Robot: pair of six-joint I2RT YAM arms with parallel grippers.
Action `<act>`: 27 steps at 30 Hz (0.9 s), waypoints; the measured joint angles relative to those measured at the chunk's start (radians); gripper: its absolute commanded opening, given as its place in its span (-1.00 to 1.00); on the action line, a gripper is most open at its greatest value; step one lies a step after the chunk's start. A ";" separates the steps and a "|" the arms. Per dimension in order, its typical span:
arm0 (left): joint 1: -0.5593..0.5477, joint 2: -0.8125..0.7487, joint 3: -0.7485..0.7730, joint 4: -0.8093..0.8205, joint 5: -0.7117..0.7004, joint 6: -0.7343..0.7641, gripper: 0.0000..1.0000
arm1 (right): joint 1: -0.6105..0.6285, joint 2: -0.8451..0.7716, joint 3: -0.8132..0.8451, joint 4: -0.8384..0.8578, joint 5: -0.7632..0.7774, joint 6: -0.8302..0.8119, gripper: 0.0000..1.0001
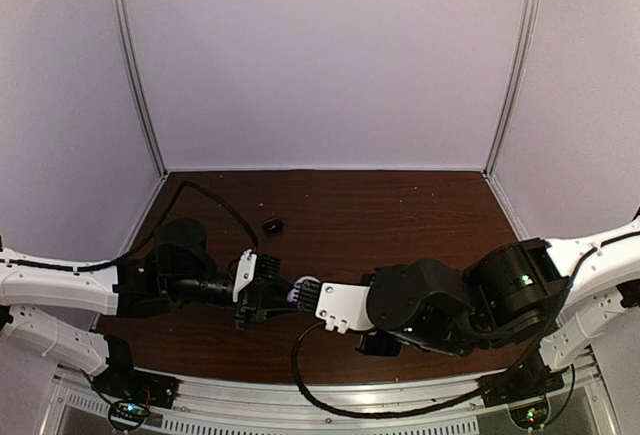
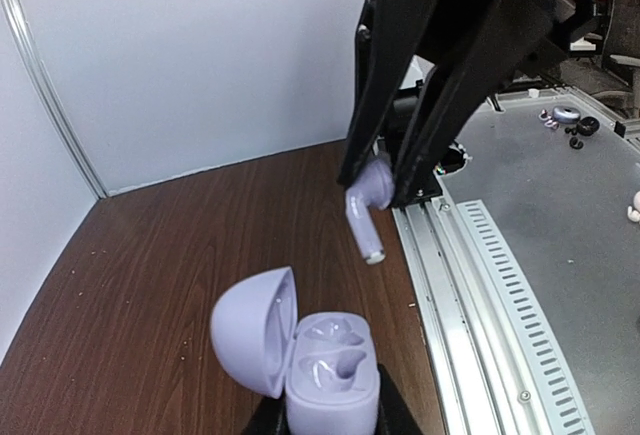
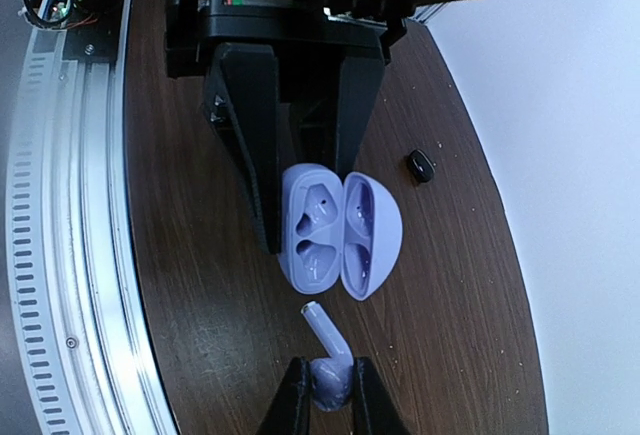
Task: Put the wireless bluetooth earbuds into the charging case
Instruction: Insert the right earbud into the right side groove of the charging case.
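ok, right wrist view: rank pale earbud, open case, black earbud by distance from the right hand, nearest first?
1. pale earbud: pinched in the right hand, stem pointing at the case.
2. open case: just past the stem, held in the left hand.
3. black earbud: on the table beyond the case, off its lid side.

charging case [image 2: 335, 380] fully in frame, earbud [image 3: 324, 340] head visible
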 measured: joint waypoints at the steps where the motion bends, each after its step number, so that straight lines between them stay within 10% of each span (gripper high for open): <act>1: -0.003 0.000 0.000 -0.002 -0.004 0.006 -1.00 | 0.005 0.008 0.009 -0.008 0.008 -0.002 -0.97; 27: -0.040 0.027 0.004 -0.020 -0.037 0.037 -1.00 | 0.044 0.126 0.097 -0.113 0.135 -0.028 -0.99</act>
